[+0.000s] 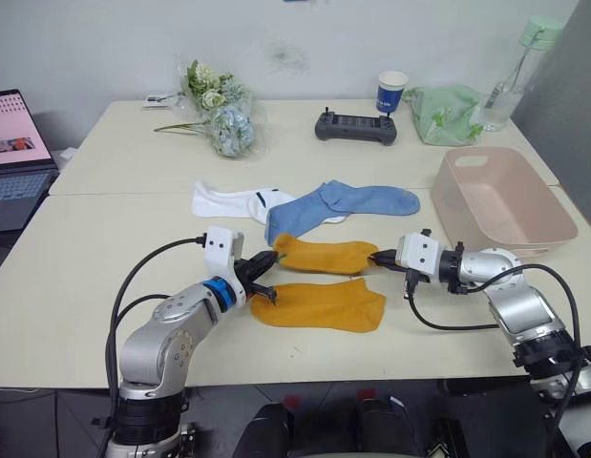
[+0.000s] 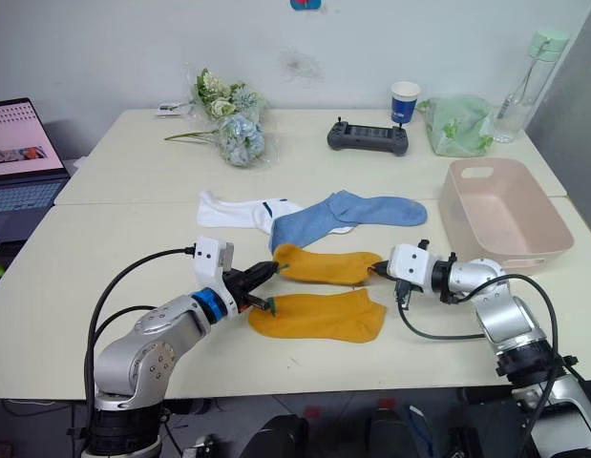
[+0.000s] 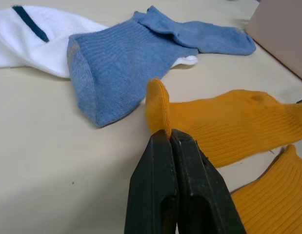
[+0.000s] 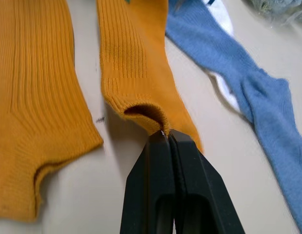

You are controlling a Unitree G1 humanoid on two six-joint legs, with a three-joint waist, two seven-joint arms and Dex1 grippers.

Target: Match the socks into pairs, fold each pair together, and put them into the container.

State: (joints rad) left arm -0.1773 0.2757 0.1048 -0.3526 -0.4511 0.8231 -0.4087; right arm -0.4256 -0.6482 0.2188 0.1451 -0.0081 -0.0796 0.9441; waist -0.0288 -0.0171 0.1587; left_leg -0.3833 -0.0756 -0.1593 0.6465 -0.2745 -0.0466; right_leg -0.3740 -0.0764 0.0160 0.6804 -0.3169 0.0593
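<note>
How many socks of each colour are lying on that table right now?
Mustard-yellow socks: 2
Light blue socks: 1, bent
White socks: 1 plain to see; the white edge under the blue one may be a second
Total: at least 4

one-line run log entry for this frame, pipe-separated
stage: pairing yellow | left gripper: shut on far mustard sock, toe end | right gripper: shut on same sock, cuff | near mustard sock: flat | pink tub: empty
</note>
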